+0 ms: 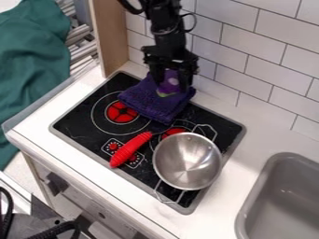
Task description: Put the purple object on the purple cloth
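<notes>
Gripper (171, 87) astride purple obj. (167, 86)

wall (249, 51): white tile; upright wood panel (111, 32); counter (265, 128): white; sink (250, 203): gray, right; green fabric (31, 51), left

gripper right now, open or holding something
Gripper: down at the purple object over the purple cloth; open or closed on it, cannot be told.
</notes>
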Available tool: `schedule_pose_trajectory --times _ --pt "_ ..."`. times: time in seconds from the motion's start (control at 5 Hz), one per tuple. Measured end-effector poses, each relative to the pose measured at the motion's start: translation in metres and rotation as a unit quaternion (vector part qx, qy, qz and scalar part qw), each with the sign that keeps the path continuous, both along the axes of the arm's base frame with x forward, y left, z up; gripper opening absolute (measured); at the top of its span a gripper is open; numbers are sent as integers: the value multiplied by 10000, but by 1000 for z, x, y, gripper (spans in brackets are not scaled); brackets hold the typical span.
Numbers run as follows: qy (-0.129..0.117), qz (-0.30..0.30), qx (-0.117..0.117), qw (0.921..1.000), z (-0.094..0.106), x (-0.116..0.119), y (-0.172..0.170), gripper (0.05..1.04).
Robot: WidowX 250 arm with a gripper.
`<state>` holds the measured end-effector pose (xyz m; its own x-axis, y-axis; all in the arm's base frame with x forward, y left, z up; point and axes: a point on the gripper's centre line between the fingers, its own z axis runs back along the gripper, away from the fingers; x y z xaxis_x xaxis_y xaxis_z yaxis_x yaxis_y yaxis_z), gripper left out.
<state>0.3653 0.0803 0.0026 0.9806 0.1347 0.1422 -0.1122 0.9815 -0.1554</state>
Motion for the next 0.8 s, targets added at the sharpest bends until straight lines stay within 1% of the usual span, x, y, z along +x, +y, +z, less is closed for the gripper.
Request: schedule_pose_trajectory --times 0.4,0.6,0.8 --pt "222 -16 -183 9996 -21 1 11 751" --pt "229 2 -229 9995 -23 1 12 805" --pt "262 7 -234 9994 -24 -2 11 1011"
